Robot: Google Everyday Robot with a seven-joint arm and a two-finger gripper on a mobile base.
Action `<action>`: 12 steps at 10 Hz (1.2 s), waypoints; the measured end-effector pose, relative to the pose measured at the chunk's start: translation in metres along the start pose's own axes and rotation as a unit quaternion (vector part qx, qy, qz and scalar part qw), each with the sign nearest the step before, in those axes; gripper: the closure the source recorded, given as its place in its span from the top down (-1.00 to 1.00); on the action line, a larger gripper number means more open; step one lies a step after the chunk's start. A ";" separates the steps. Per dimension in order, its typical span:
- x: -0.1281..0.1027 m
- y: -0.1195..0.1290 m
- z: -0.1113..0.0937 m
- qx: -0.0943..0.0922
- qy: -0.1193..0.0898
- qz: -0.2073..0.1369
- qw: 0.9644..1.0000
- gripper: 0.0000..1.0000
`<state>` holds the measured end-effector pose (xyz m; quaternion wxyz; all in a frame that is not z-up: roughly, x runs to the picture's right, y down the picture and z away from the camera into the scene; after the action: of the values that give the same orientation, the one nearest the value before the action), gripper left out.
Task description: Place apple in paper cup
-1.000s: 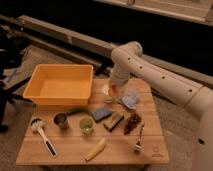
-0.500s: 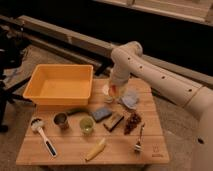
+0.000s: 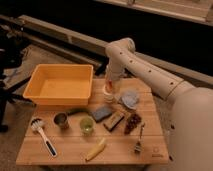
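Note:
The apple point(image 3: 107, 91), small and reddish-orange, is at my gripper, above the table. The white paper cup point(image 3: 109, 99) stands on the wooden table point(image 3: 75, 152) just right of the yellow bin. My gripper point(image 3: 111, 86) points down from the white arm and is shut, well above the table. The gripper hides the top of the apple.
A yellow bin point(image 3: 60, 85) fills the back left. A crumpled pale blue piece point(image 3: 131, 97) lies right of the cup. In front are a blue sponge point(image 3: 102, 113), a brown bar point(image 3: 116, 120), a green cup point(image 3: 86, 125), a metal cup point(image 3: 61, 120), a brush point(image 3: 42, 135), a yellow corn-like piece point(image 3: 96, 149) and a fork point(image 3: 139, 140).

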<state>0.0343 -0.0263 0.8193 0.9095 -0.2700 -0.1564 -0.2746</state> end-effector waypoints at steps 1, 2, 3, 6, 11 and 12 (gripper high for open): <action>0.002 -0.003 0.003 -0.002 0.000 0.000 1.000 -1.00; 0.004 -0.007 0.008 -0.004 0.001 0.000 1.000 -1.00; 0.006 -0.011 0.013 -0.007 0.003 0.000 1.000 -1.00; 0.009 -0.022 0.021 -0.007 0.007 0.005 1.000 -0.95; 0.020 -0.031 0.032 -0.018 0.026 0.018 0.999 0.03; 0.022 -0.031 0.033 -0.019 0.027 0.020 0.999 0.19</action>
<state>0.0296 -0.0387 0.8678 0.9135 -0.2824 -0.1209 -0.2669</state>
